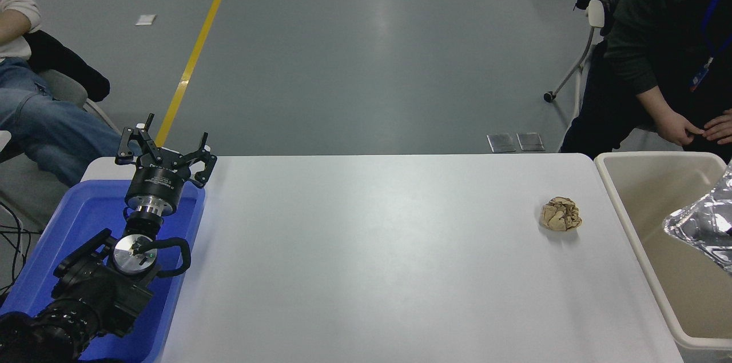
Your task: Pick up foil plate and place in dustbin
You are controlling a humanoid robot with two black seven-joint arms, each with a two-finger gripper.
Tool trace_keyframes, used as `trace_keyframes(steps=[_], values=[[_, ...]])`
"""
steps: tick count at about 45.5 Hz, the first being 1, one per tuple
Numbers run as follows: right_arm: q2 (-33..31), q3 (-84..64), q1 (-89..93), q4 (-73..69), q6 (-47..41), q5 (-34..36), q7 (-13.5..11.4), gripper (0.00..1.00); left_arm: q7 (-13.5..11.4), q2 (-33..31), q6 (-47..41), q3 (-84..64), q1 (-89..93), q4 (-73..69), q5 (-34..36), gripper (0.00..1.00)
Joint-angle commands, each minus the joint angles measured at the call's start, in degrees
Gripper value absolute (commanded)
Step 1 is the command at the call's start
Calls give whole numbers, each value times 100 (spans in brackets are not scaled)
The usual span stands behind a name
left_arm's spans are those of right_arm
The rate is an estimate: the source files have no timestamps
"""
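single high head view from robot's side, facing forward and down, white table (372, 260) filling lower middle of frame

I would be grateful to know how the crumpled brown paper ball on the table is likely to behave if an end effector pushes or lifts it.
The paper ball looks loosely crumpled, so probably light and squashy. Its lumpy shape would likely tumble unevenly, not roll straight, across the smooth table.

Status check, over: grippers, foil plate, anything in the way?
Left gripper open, parked over blue tray. Right gripper out of view. Foil plate inside dustbin opening, at frame edge. Paper ball on table, clear of bin.
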State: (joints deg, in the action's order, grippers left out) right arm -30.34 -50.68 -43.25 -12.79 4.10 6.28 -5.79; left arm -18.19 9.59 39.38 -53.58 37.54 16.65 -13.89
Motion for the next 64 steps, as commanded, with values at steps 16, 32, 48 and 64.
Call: trace_keyframes(steps=[16,32,48,64], values=[[-16,173,45,-48,452,-83,8,100,0,8,0,-3,-2,-4,0,99],[-226,111,-1588,-584,408,-91,8,100,0,-1,0,-3,-2,-4,0,99],[-534,85,-4146,-1823,-505,-978,17,100,0,8,0,-3,7,-4,0,99],[774,-1101,-5614,-2588,-1885,-1849,17,100,0,8,0,-3,7,-4,0,99]])
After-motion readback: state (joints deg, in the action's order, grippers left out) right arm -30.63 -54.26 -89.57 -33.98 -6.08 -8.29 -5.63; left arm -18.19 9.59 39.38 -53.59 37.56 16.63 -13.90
